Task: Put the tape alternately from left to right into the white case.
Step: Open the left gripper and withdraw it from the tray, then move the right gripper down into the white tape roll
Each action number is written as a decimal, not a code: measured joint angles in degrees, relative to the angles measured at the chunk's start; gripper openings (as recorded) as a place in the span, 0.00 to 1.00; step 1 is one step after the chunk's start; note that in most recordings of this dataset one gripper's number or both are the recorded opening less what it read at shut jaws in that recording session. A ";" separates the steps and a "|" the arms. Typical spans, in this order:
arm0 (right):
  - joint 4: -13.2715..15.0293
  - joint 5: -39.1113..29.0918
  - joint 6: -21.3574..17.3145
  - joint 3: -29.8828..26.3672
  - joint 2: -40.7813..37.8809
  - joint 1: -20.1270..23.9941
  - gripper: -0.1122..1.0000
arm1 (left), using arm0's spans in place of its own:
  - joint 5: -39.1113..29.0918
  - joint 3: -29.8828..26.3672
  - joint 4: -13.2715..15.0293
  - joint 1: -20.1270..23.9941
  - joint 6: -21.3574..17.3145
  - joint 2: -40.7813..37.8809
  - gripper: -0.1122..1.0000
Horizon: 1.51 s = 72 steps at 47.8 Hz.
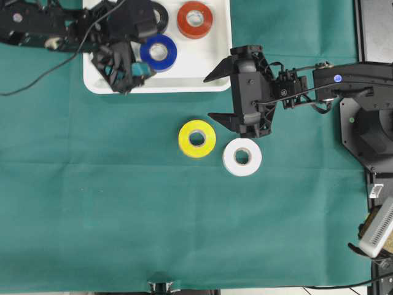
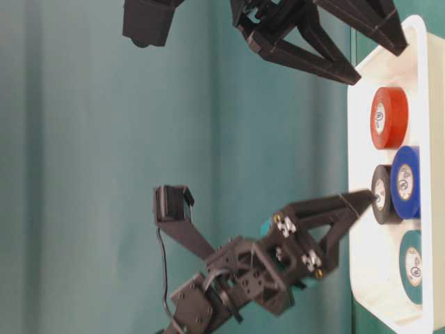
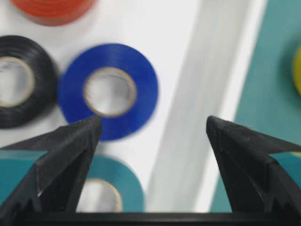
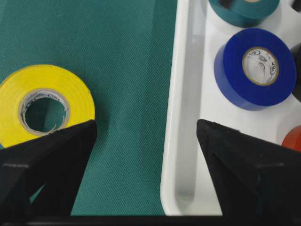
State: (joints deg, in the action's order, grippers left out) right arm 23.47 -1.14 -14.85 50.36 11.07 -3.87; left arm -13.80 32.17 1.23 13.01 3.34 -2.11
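Spread jaws frame blue roll (image 3: 110, 91) beside black roll (image 3: 19, 80).

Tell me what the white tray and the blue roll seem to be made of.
White tray: likely moulded plastic, smooth and slightly glossy, with a rounded raised rim. Blue roll: probably vinyl tape with a soft sheen, wound on a pale printed core that looks like cardboard.

In the overhead view the left gripper (image 1: 126, 77) hides most of the teal roll (image 1: 142, 72) and part of the black roll (image 1: 161, 15). The left wrist view blurs the blue roll (image 3: 109, 91), and its top edge crops the red-orange roll (image 3: 52, 10).
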 measured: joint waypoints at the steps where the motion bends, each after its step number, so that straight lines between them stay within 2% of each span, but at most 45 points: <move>1: 0.00 0.00 0.09 0.09 0.00 0.00 0.81 | 0.00 0.26 0.00 -0.35 0.18 0.26 1.00; 34: 0.00 0.00 0.00 0.00 0.00 0.00 0.81 | 0.09 8.00 0.09 -11.25 0.00 8.79 1.00; 56: 0.00 0.00 0.00 2.02 0.62 1.05 0.81 | 0.53 8.09 0.00 -11.25 0.18 8.79 1.00; 72: 0.00 0.09 0.09 7.21 7.21 4.13 0.81 | 0.62 8.09 0.00 -11.34 0.18 8.70 1.00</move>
State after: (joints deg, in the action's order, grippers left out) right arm 23.47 -1.05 -14.77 57.57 18.28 0.26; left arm -13.18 40.25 1.23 1.67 3.52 6.59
